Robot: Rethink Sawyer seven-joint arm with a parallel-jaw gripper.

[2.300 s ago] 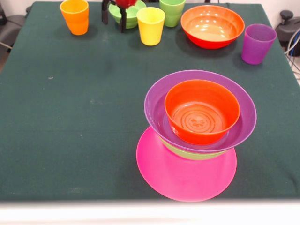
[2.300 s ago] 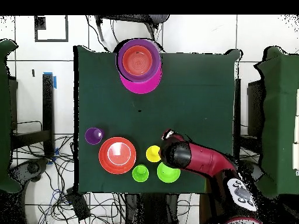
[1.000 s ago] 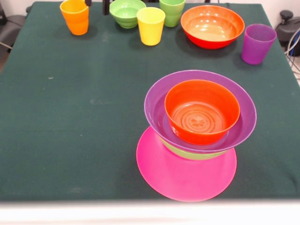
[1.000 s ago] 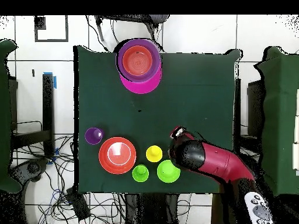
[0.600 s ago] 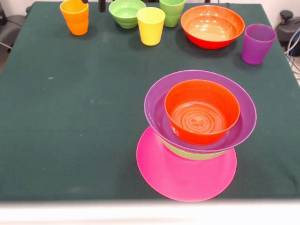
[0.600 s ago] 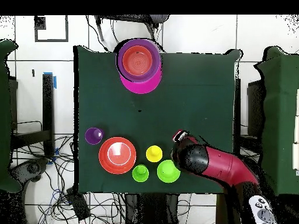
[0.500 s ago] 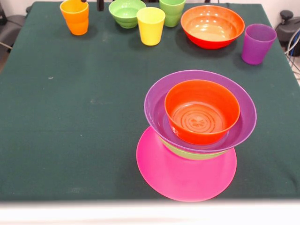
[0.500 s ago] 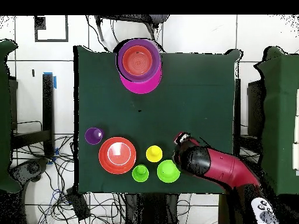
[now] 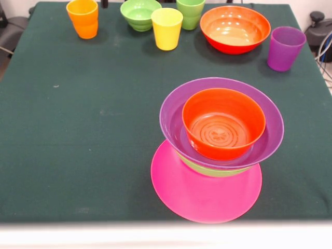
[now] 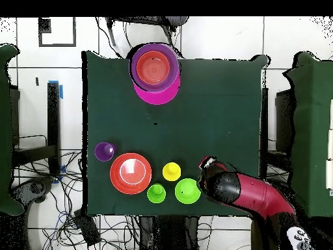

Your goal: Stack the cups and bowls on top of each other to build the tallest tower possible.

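The tower point(image 9: 220, 140) stands near the front edge: a pink base point(image 9: 179, 194), a light green bowl point(image 9: 210, 170), a wide purple bowl point(image 9: 174, 111) and an orange-red bowl point(image 9: 223, 122) on top. It also shows in the overhead view point(image 10: 155, 68). Along the far edge stand the orange cup point(image 9: 82, 18), the ribbed green bowl point(image 9: 140, 14), the yellow cup point(image 9: 166, 28), the light green cup point(image 9: 190, 13), a second orange-red bowl point(image 9: 235, 28) and the purple cup point(image 9: 285, 48). Only a dark tip of my gripper point(image 9: 105, 3) shows at the top edge, between the orange cup and the green bowl. It holds nothing that I can see.
In the overhead view my red arm point(image 10: 244, 192) reaches in from the lower right and covers the orange cup. The green cloth point(image 9: 78, 129) spreads wide on the left of the tower. Cables lie on the floor around the table.
My gripper has risen off the ribbed green bowl and drifted toward the orange cup, almost leaving the front view. The cups and bowls have not moved.
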